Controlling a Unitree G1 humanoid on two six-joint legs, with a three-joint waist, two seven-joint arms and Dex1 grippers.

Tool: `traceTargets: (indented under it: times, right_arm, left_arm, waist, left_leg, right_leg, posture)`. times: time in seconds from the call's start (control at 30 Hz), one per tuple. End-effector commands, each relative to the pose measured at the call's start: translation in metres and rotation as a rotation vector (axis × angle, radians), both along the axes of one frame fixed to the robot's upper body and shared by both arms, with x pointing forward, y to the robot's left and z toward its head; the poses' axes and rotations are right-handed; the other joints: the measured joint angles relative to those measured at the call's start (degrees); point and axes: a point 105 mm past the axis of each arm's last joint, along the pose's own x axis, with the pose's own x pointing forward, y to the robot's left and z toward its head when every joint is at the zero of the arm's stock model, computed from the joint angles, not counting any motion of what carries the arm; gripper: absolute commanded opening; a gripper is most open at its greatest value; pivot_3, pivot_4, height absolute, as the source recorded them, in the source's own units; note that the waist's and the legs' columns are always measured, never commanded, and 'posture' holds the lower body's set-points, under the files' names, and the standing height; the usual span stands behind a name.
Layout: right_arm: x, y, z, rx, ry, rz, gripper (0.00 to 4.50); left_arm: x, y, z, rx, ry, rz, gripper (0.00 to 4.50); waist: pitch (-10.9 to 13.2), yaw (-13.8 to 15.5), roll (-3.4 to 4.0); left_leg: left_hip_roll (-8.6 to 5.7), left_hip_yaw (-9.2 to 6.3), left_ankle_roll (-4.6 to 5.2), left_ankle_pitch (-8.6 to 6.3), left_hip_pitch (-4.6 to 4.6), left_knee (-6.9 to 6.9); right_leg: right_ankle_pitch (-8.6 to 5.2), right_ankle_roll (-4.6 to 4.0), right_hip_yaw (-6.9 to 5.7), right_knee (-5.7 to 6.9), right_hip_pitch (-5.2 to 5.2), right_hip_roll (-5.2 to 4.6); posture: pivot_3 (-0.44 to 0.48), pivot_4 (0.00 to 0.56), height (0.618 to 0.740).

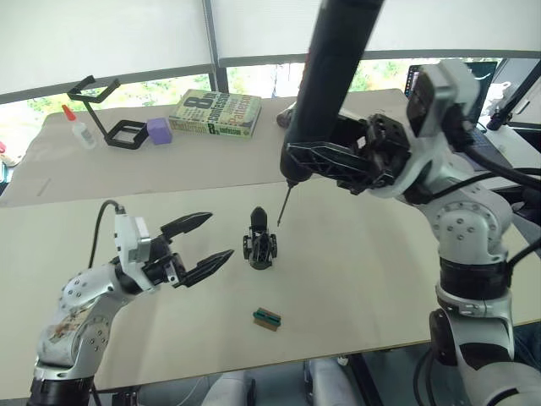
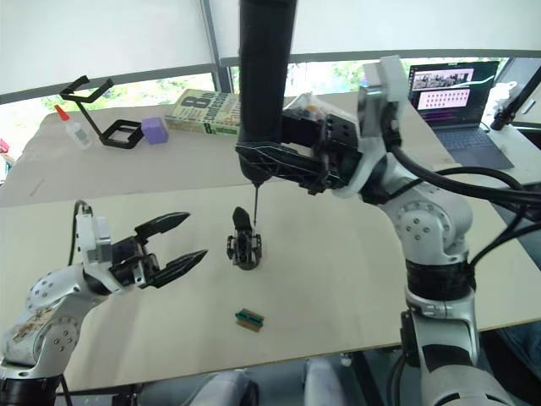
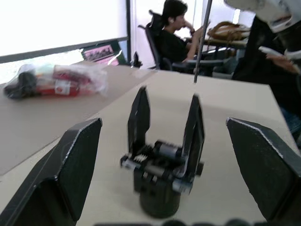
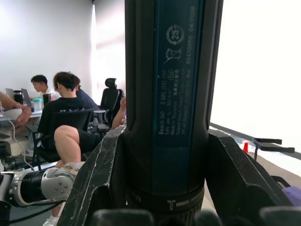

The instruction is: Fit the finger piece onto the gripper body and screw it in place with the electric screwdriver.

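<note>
The gripper body (image 1: pixel 260 245) stands upright in the middle of the table (image 1: pixel 363 279). In the left wrist view, two black pointed fingers rise from the gripper body (image 3: pixel 162 169); I cannot tell which is the finger piece. My right gripper (image 1: pixel 296 156) is shut on the electric screwdriver (image 1: pixel 334 76), a thick black cylinder held nearly upright. Its thin metal bit (image 1: pixel 284 203) points down, the tip hanging just right of and above the body, apart from it. My left gripper (image 1: pixel 218 235) is open, a short way left of the body, fingers pointing at it.
A small green-and-brown block (image 1: pixel 267 318) lies near the table's front edge. On the far table are a book (image 1: pixel 215 114), a purple block (image 1: pixel 159 130), a black wire-frame stand (image 1: pixel 106 110) and a glue bottle (image 1: pixel 80 127). A laptop (image 2: pixel 452 93) sits at the back right.
</note>
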Motion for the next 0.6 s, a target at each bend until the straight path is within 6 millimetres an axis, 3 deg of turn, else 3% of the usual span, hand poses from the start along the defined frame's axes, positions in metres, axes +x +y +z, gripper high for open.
traceTargets:
  times: [0.03,0.3,0.6]
  right_arm:
    - [-0.008,0.004,0.014,0.035,-0.097,0.033,1.93]
    - [-0.005,0.013,0.006,0.021,-0.103,0.061,1.93]
    - [-0.002,0.029,-0.009,0.002,-0.09,0.088,1.93]
  left_arm:
    - [-0.006,0.011,-0.002,0.036,-0.031,0.028,4.5]
    - [-0.019,0.014,-0.024,0.039,0.031,0.052,4.5]
    - [-0.013,-0.007,-0.043,0.075,0.055,-0.011,4.5]
  waist:
    - [0.0,0.0,0.0]
    - [0.0,0.0,0.01]
    - [0.0,-0.1,0.01]
  left_leg:
    - [0.0,0.0,0.0,0.0,-0.03,0.0]
    - [-0.01,0.02,-0.02,-0.01,-0.07,-0.05]
    - [0.01,0.05,-0.06,0.02,-0.03,-0.01]
  right_leg:
    - [0.0,0.0,0.0,0.02,-0.05,0.0]
    - [0.0,0.0,-0.03,0.03,-0.13,-0.05]
    - [0.04,-0.06,-0.02,0.06,-0.13,-0.03]
  posture:
    - [0.0,0.15,0.74]
    - [0.0,0.15,0.74]
    - [0.0,0.15,0.74]
